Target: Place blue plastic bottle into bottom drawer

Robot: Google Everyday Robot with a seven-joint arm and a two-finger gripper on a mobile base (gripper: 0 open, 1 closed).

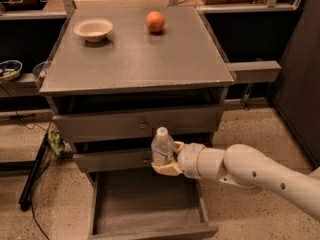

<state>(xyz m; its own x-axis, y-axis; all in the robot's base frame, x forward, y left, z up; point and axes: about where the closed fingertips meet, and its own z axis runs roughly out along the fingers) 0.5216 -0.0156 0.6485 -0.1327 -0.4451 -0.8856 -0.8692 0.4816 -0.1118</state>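
The blue plastic bottle is clear with a white cap and stands upright in my gripper. The gripper is shut on its lower half, and the white arm reaches in from the right. The bottle hangs in front of the middle drawer's front, above the back of the bottom drawer. That drawer is pulled open and shows a bare grey floor and a low front lip.
The grey cabinet top carries a cream bowl at the back left and an orange at the back middle. The two upper drawers are shut. A dark panel stands on the right. Cables lie on the floor at left.
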